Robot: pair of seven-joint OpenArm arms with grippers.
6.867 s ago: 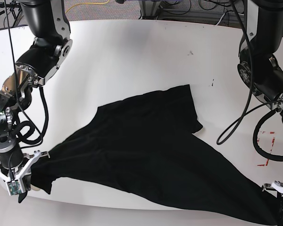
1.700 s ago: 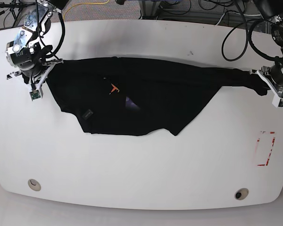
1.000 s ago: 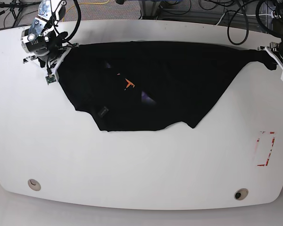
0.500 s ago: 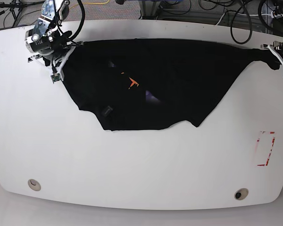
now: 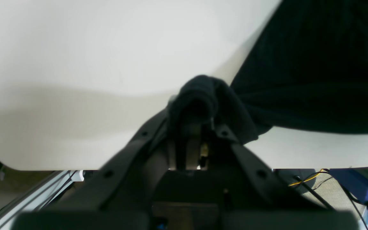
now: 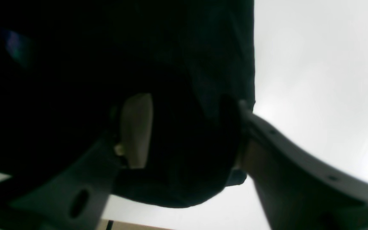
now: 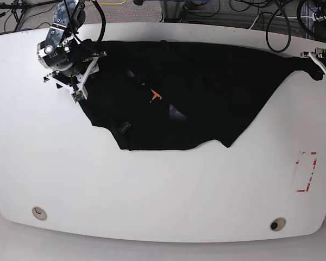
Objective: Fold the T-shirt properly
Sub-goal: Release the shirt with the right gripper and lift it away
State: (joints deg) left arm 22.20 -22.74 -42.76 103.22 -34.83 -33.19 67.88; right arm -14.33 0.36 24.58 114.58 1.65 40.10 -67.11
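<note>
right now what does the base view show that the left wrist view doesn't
Only the base view shows the whole T-shirt spread on the table, its orange print, the red marking and the right pincer, jaws apart over the shirt's corner. Only the left wrist view shows, close up, the bunched cloth clamped in the left pincer and the cables below the table edge. Both show black shirt on white tabletop.

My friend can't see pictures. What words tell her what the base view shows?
A black T-shirt lies spread across the far half of a white table, a small orange print showing. The left hand pinches one corner at the table's right edge; the right hand, jaws apart, is over the other end.
</note>
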